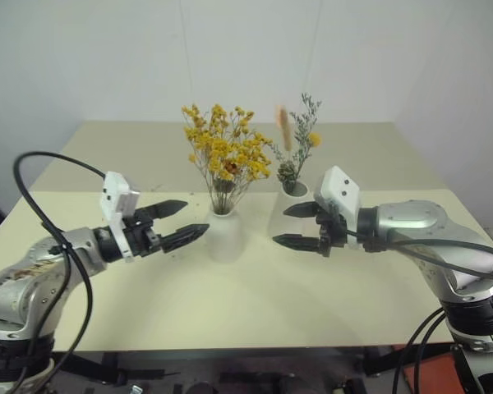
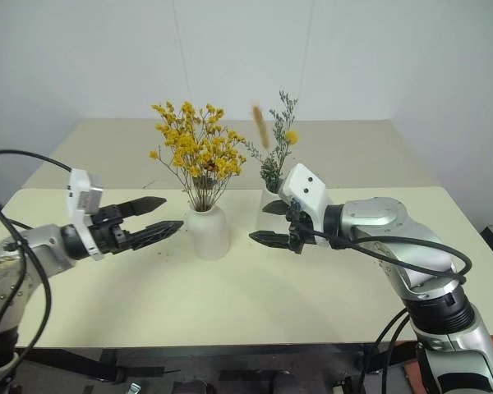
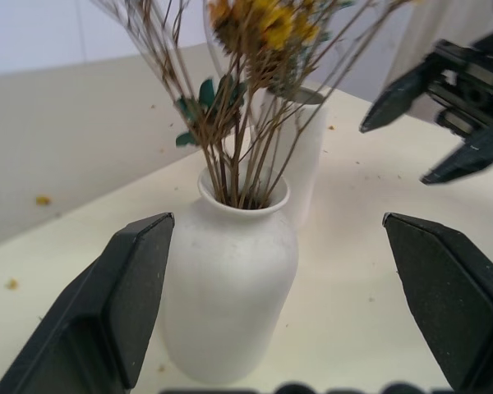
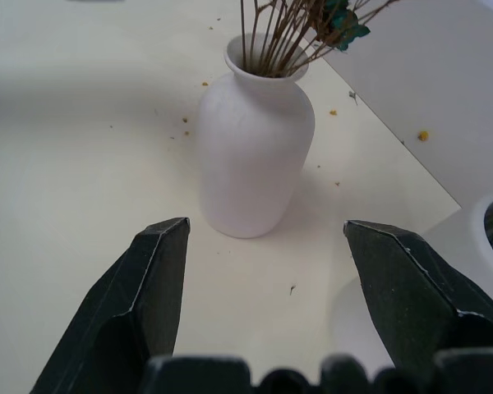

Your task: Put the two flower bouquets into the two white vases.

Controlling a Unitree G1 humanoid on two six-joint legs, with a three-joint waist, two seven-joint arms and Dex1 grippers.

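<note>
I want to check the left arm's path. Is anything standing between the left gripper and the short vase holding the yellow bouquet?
Nothing visible. The left gripper is open, with only bare table between it and the short white vase holding the yellow bouquet.

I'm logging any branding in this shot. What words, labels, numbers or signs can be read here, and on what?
None: no readable text shows on the short vase, the tall vase, the table or either hand's housing.

vases: 2 — short vase (image 1: 224, 236), tall vase (image 3: 300, 144) | bouquets: 2 — bushy bouquet (image 1: 224, 152), thin sprig (image 1: 298, 135)
</note>
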